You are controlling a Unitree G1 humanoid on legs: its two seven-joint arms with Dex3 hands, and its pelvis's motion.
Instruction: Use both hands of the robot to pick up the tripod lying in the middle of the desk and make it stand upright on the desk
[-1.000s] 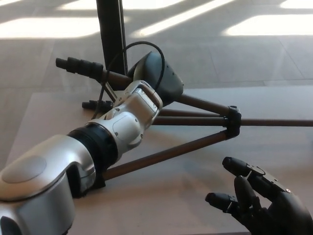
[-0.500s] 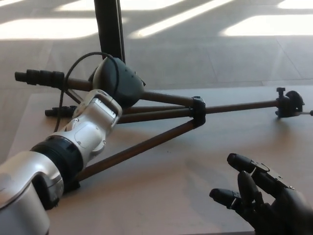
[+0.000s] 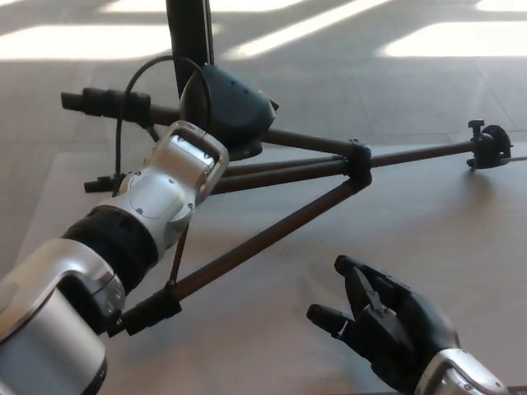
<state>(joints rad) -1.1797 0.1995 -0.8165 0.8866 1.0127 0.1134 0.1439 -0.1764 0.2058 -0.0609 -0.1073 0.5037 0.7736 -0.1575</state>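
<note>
Since half a second ago, the tripod [image 3: 288,177] has been swung a little toward picture right and its leg end lifted higher, while the right robot hand [image 3: 383,317] has been brought inward and forward, closer to the nearest leg. The left robot hand [image 3: 226,111] is placed over the leg cluster near the feet; a grasp on the tripod is suggested, but its fingers are hidden beneath the hand, so whether it is clenched cannot be told. The right robot hand is released, fingers spread, holding nothing, and is kept apart from the tripod.

The tripod is lying slanted across the surface [image 3: 461,247], legs splayed from the collar, with the head end near the far right edge and the foot ends raised at the left.

The lifting step is judged to be in hand, with the second grasp not yet made. Next, the right robot hand would need to be closed on a leg or the column so the tripod can be tipped upright by both.
</note>
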